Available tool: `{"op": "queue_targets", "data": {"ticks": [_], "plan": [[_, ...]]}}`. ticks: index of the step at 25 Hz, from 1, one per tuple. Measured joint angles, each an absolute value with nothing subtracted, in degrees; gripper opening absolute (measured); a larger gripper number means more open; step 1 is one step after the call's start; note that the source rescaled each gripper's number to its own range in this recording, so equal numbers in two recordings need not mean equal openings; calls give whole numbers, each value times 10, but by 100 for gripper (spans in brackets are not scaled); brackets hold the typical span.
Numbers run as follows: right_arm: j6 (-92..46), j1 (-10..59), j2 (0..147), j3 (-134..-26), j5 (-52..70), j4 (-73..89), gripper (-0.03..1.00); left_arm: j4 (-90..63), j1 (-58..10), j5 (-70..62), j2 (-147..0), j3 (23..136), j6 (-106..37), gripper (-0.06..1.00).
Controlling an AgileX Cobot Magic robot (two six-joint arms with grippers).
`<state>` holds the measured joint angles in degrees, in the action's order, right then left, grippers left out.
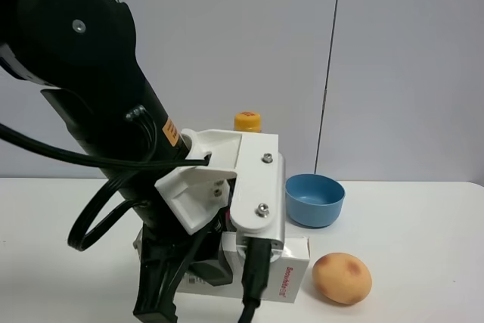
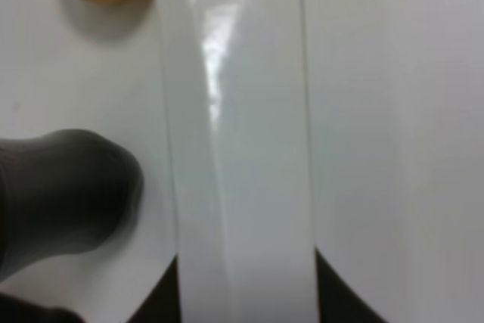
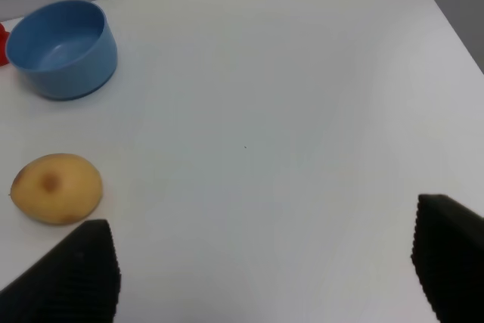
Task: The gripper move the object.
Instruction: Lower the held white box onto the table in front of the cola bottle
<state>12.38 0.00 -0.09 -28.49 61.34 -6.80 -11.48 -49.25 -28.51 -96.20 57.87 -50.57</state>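
Observation:
The white box [image 1: 291,277] with red lettering is held above the table in my left gripper. In the left wrist view it is a long white strip [image 2: 234,149] running away from the camera towards the muffin. My left gripper [image 1: 189,285], black on a white bracket, grips the box near its middle. One black finger [image 2: 60,194] presses on one side of the box, and the other finger on the opposite side. My right gripper [image 3: 265,262] hangs open and empty over bare table, outside the exterior high view.
A round tan muffin [image 1: 342,278] sits just right of the box and also shows in the right wrist view [image 3: 54,187]. A blue bowl [image 1: 315,200] stands behind it. A yellow bottle cap [image 1: 247,120] shows behind the bracket. The table's right edge [image 3: 454,28] is near.

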Motion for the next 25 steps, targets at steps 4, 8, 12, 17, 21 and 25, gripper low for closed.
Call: {"op": "queue_targets", "data": {"ticks": [4,8,12,17,21,25], "plan": [[124,0,-1,-285,613,-68,100,-115,-487,-275,-988,579,-495,0],[124,0,-1,-285,613,-68,100,-116,-480,-261,-1004,579,-494,0],[124,0,-1,-285,613,-68,100,-115,-471,-246,-1014,579,-493,0],[124,0,-1,-285,613,-68,100,-116,-461,-247,-1031,579,-493,0],[124,0,-1,-285,613,-68,100,-123,-461,-245,-1033,579,-496,0],[124,0,-1,-285,613,-68,100,-128,-461,-242,-1033,579,-501,0]]}}
